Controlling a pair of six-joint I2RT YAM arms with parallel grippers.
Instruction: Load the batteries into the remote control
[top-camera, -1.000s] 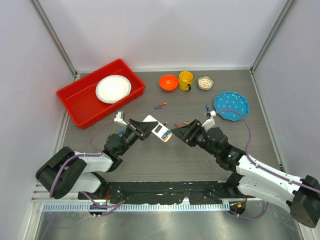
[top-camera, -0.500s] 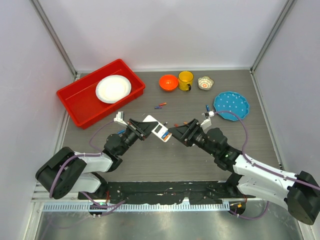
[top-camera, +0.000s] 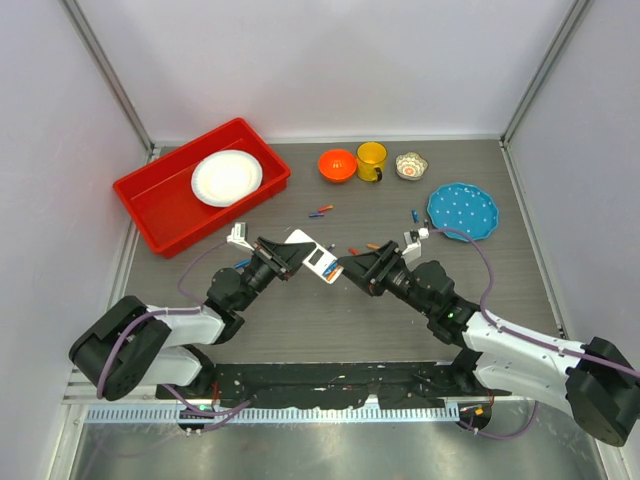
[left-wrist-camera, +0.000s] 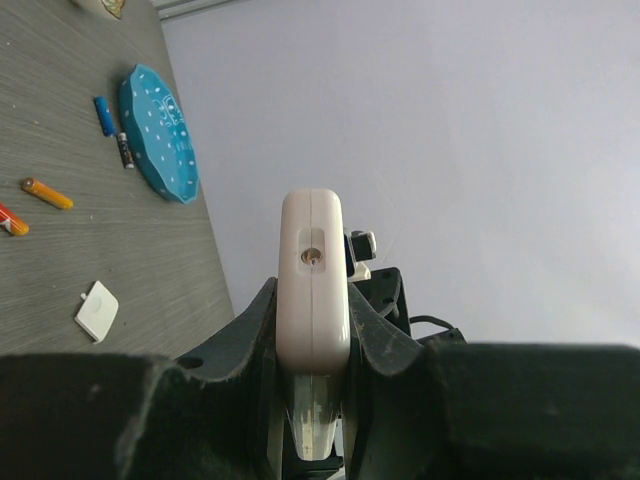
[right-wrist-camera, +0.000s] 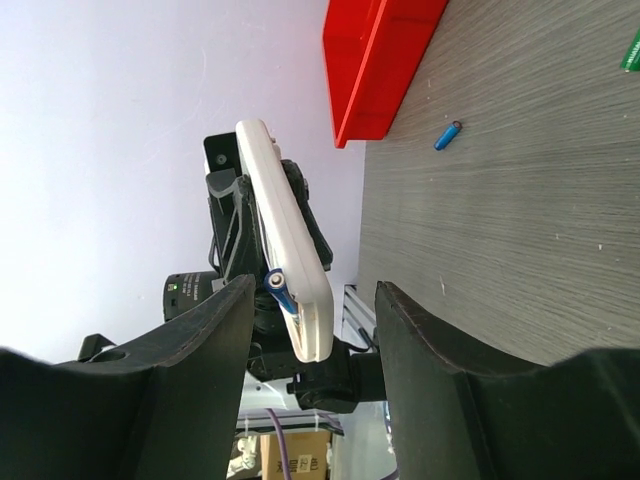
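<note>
Left gripper (top-camera: 288, 256) clamps remote control (top-camera: 318, 258), long axis aimed at right gripper (top-camera: 352, 268); its half-open jaws grip nothing

The table (top-camera: 330, 320) has a grey wood-grain top, matt all over. The remote control (left-wrist-camera: 313, 290) is smooth white plastic with a soft sheen along its rounded edge. The fingers (right-wrist-camera: 200, 345) of the right gripper (right-wrist-camera: 312, 290) are matt black plastic, slightly grainy. The batteries (left-wrist-camera: 47, 193) wear shiny coloured wrappers. Far left, the red tray (top-camera: 155, 205) is glossy plastic, and the white plate (top-camera: 227, 177) in it looks dull, like paper. The blue plate (top-camera: 462, 211) on the right is glazed and shiny. A small white cover (left-wrist-camera: 96, 309) is matt plastic. The frame posts (top-camera: 108, 75) and the near sill (top-camera: 330, 450) look like brushed metal
</note>
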